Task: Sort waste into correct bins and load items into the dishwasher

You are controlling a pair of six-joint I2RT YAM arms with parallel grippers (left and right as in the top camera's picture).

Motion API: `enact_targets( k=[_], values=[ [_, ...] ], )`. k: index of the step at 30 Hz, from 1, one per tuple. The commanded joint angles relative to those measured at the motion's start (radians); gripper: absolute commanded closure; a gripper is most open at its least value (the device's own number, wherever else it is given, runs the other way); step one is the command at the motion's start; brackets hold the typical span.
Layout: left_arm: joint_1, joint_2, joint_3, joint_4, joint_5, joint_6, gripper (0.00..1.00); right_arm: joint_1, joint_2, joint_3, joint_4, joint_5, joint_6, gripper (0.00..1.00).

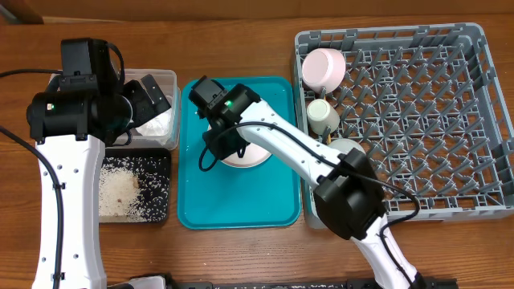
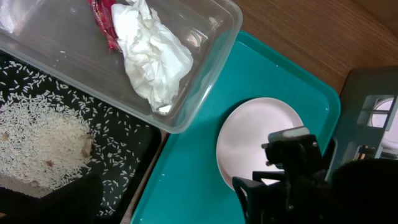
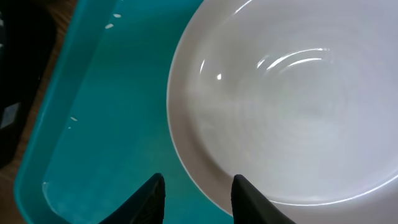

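At the near left, the black tray holds the loose rice, piled toward its left side w/ stray grains scattered around. That puts the food scraps in a bin of their own, apart from the dry rubbish.

In the ctr, the teal tray carries one pale pink dish, upright and empty. It looks like the last item left to load. The right gripper sits low at the dish's near-left edge. Its jaws are partly spread, one finger over the inside of the dish and one outside above the tray, so they straddle the rim. Teal shows betw. the outer finger and the rim, so no pinch yet. That stance prob. sets up an edge grab, since a shallow dish gives nothing else to grip.

On the right, the grey dish rack has its load along the left side: a whitish bowl nearest and partly hidden by the arm, then a cream cup, then a pink dish farthest. The rest of the pegs are free. No chopsticks visible.

At the far left, the clear tub holds the crumpled tissue and the red wrapper, i.e. the dry waste. The left gripper hangs over the tub w/ jaws wide apart and nothing in them. It is well out of the other arm's way.
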Motion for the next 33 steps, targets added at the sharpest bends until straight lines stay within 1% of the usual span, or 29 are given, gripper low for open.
enact_targets(
  k=[1,8,13,19,22,29,31,33],
  values=[
    [-0.009,-0.008,0.020,0.001,0.002,0.019,0.00,0.001,0.015,-0.004,0.001,0.007,0.005,0.63],
    [-0.009,-0.008,0.020,0.002,0.002,0.019,0.00,0.001,0.049,-0.004,0.001,0.003,0.004,0.64],
    [-0.009,-0.008,0.020,0.001,0.002,0.019,0.00,0.015,0.062,-0.004,0.024,-0.060,0.004,0.64],
    [-0.009,-0.008,0.020,0.001,0.002,0.019,0.00,0.053,0.062,-0.008,0.042,-0.040,0.000,0.64],
    [-0.009,-0.008,0.020,0.001,0.002,0.019,0.00,0.064,0.062,-0.048,0.077,0.032,0.000,0.64],
    [-0.009,-0.008,0.020,0.001,0.002,0.019,0.00,0.062,0.062,-0.165,0.168,0.037,0.000,0.63],
    [-0.009,-0.008,0.020,0.002,0.002,0.019,0.00,0.062,0.062,-0.169,0.170,0.037,0.000,0.64],
    [-0.009,-0.008,0.020,0.001,0.002,0.019,0.00,0.062,0.062,-0.168,0.171,0.037,0.001,0.69]
  ],
)
